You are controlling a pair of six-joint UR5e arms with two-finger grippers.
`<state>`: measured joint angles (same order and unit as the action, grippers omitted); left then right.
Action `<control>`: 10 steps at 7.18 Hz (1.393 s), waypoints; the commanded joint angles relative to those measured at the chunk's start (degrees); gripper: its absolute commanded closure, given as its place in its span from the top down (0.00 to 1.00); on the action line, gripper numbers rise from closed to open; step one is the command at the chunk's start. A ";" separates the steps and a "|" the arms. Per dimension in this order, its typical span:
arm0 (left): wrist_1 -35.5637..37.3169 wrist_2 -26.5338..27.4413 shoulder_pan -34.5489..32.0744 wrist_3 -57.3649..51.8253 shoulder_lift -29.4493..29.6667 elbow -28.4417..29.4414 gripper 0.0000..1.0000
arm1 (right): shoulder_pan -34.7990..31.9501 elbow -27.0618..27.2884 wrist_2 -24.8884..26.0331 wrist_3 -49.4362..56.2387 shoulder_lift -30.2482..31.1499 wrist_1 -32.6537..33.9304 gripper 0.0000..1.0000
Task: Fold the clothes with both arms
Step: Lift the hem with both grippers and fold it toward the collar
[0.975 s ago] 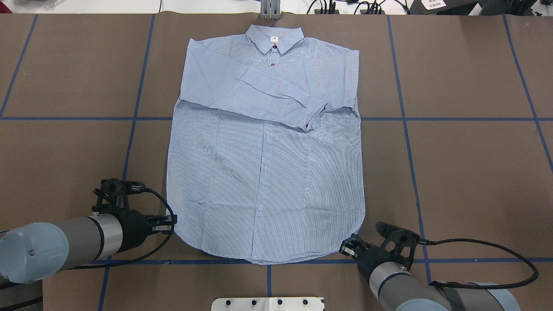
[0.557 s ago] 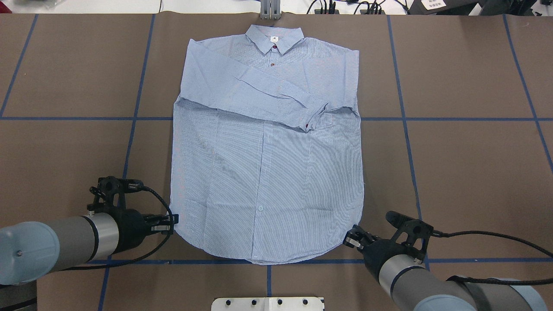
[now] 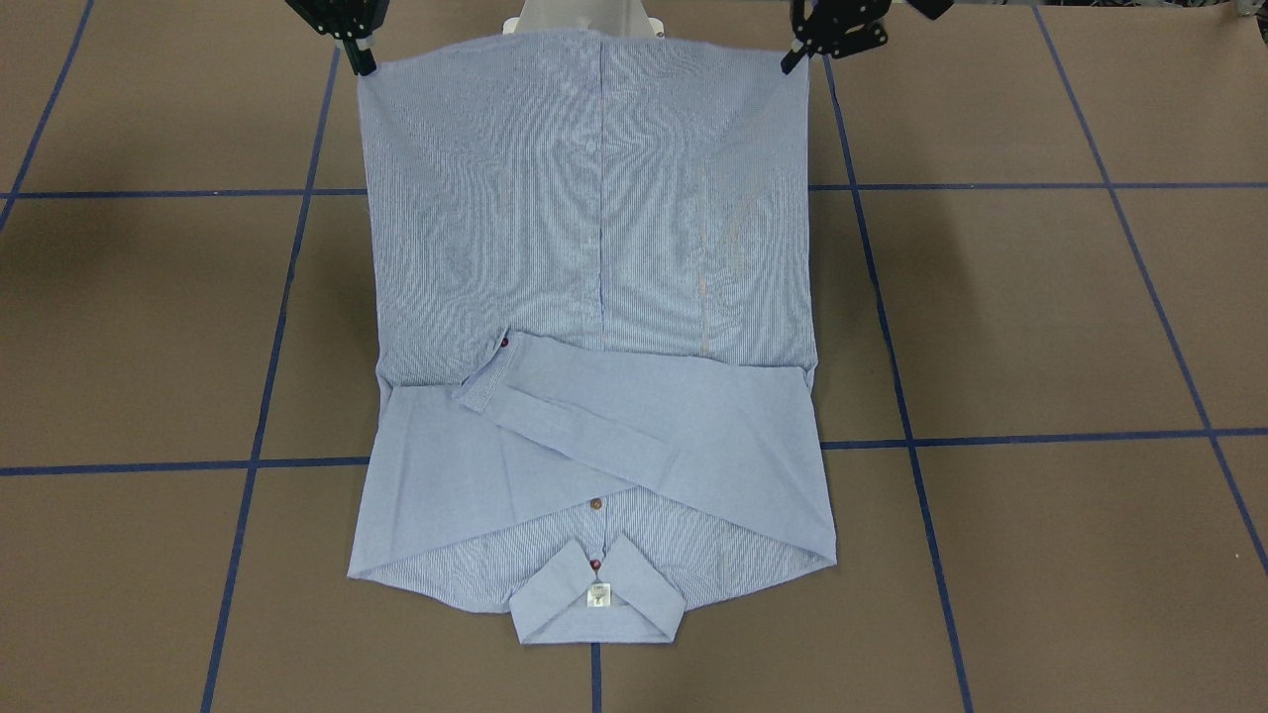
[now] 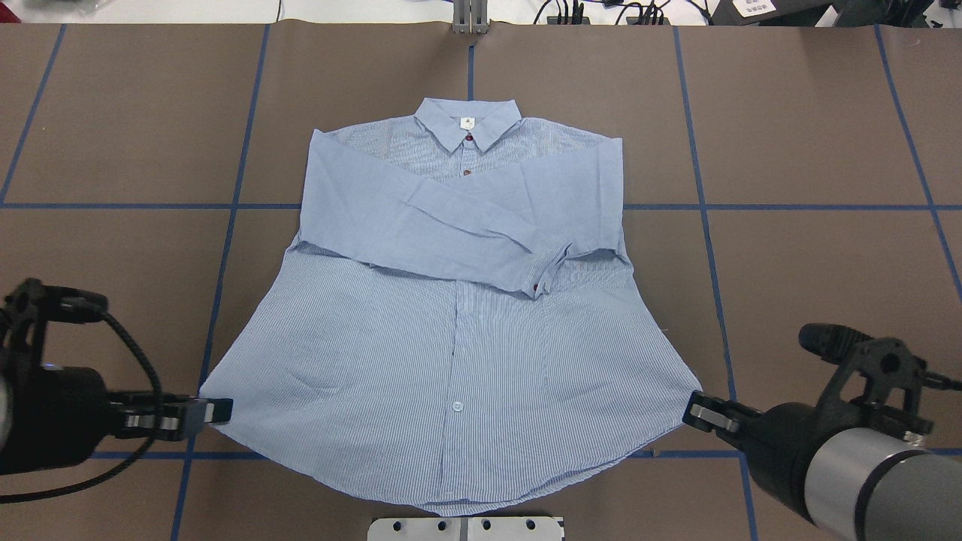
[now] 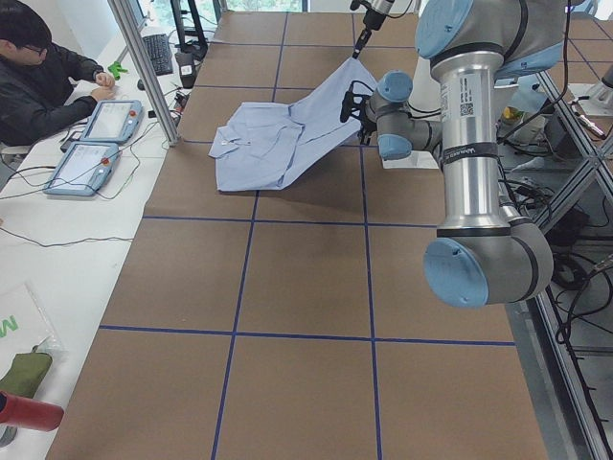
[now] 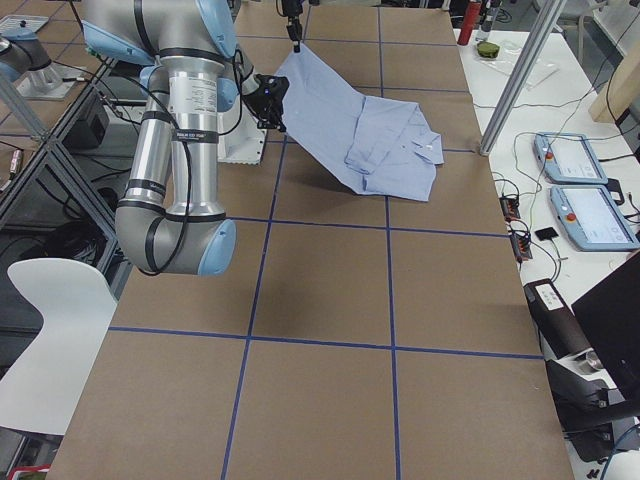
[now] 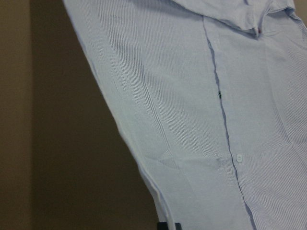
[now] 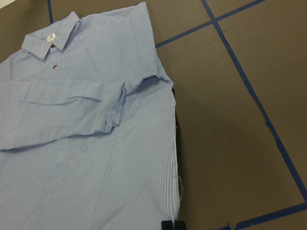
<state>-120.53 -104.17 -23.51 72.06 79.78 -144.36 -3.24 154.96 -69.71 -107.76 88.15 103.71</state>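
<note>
The light blue-and-white striped shirt point(image 4: 458, 300) lies front up, sleeves folded across the chest, collar point(image 4: 467, 128) at the far end. Its hem end is raised off the brown table while the collar end rests on it. My left gripper point(image 4: 214, 411) is shut on the hem's left corner. My right gripper point(image 4: 695, 409) is shut on the hem's right corner. In the front-facing view the shirt point(image 3: 594, 248) hangs stretched between the left gripper point(image 3: 792, 59) and the right gripper point(image 3: 362, 59). The wrist views show the shirt point(image 7: 192, 120) point(image 8: 96, 143) sloping down from each grip.
A white base plate point(image 4: 466, 528) sits at the table's near edge under the hem. A grey post point(image 4: 470, 15) stands at the far edge. Blue tape lines point(image 4: 751, 207) cross the brown table. An operator point(image 5: 38, 77) with tablets sits beyond the far side.
Both grippers have closed on the hem corners, lifted them and moved outward and toward the robot. The shirt has slid toward the robot, its collar away from the far edge.
</note>
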 commanded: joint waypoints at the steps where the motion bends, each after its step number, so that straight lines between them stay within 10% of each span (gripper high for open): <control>1: 10.45 -4.81 -7.06 -5.86 7.00 1.49 0.00 | -7.10 0.53 -5.94 1.57 -4.98 4.99 0.00; 5: 10.84 0.17 -18.13 -16.22 29.17 29.79 0.00 | -24.40 -20.09 -11.39 14.57 -20.20 5.38 0.00; 10: 6.92 7.83 -20.26 -18.53 39.92 52.81 0.00 | -35.69 -52.77 -15.46 23.90 -26.16 -21.23 0.00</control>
<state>-111.32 -98.46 -43.78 53.66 117.62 -97.34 -37.44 110.17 -84.61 -85.08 64.39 87.54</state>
